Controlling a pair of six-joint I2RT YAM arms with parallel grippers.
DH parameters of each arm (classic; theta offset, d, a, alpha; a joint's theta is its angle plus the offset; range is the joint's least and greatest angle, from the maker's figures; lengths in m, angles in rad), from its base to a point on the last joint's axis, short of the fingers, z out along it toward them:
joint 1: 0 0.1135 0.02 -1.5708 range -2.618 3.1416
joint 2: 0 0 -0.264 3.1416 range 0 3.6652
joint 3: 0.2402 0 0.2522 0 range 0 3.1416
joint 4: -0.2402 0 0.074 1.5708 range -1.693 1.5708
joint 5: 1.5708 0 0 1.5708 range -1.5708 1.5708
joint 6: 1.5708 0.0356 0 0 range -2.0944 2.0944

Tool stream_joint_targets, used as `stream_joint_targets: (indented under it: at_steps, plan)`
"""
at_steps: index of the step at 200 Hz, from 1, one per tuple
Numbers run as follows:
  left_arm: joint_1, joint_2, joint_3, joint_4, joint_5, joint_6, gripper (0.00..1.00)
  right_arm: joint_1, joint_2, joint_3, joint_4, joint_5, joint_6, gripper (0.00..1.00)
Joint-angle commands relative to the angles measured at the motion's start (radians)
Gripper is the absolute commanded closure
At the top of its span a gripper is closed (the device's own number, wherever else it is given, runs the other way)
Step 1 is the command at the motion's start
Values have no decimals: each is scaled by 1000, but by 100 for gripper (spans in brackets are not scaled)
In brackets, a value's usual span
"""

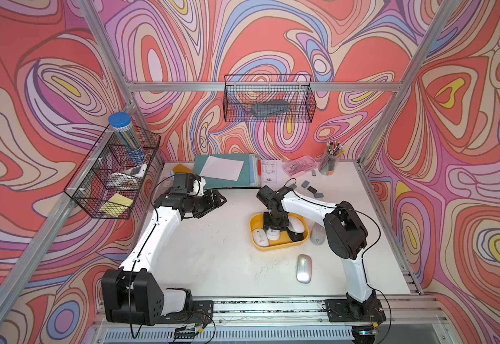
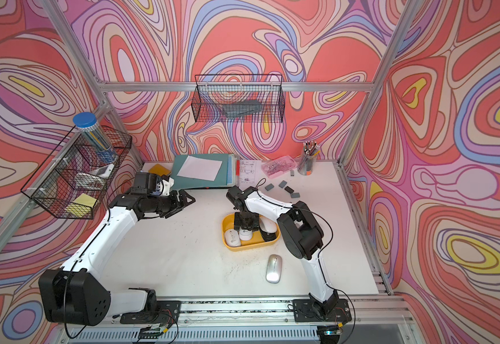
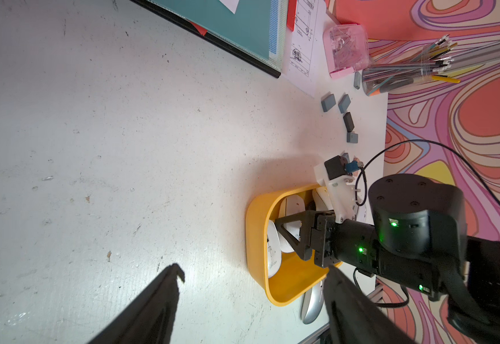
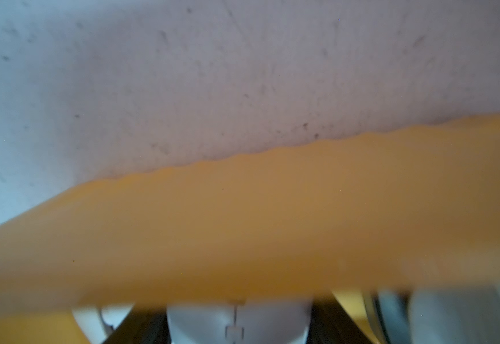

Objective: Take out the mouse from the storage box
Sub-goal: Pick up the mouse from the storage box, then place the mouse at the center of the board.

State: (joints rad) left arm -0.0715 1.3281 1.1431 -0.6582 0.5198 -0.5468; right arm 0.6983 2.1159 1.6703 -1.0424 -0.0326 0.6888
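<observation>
Bright, even light, soft shadows; the right wrist view shows the storage box (image 4: 242,232) badly blurred.

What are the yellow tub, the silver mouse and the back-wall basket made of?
Tub: likely moulded plastic, smooth semi-gloss, with rounded corners and a uniform yellow-orange colour.
Silver mouse: probably plastic with a metallic silver finish and a soft highlight; could be metal.
Basket: thin metal wire, apparently black-coated, in a see-through grid.

Teal folder (image 1: 227,172), pink case (image 1: 300,165), pencil cup (image 1: 330,162) and grey blocks (image 1: 305,184) toward the back of the table (image 1: 213,253).
</observation>
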Motion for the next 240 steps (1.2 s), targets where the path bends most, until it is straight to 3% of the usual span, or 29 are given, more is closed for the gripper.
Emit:
stream_joint_targets:
  at_steps: [1, 50, 72, 102, 126, 158, 198, 240]
  plan:
    - [-2, 0, -8, 6, -8, 6, 20, 21, -39, 113, -37, 36, -36, 67]
    - [-2, -3, -5, 2, -19, 11, 20, 21, -10, 371, -171, 156, -116, 67]
    - [-2, -6, -3, -1, -21, 13, 20, 21, -25, 355, -173, 151, -108, 67]
    - [-2, -7, -3, 0, -21, 14, 20, 32, -181, 162, -135, 136, -61, 68]
    - [-1, -6, 1, 1, -12, 12, 20, 126, -366, -42, -96, 119, -10, 68]
    - [-2, -10, -4, 5, -8, 8, 20, 191, -594, -324, -177, 215, 222, 69]
    - [-2, -13, -9, 15, 2, -1, 20, 56, -846, -598, -243, 273, 420, 70]
    - [-4, -20, -14, 17, 0, 0, 20, -106, -934, -681, -280, 279, 457, 70]
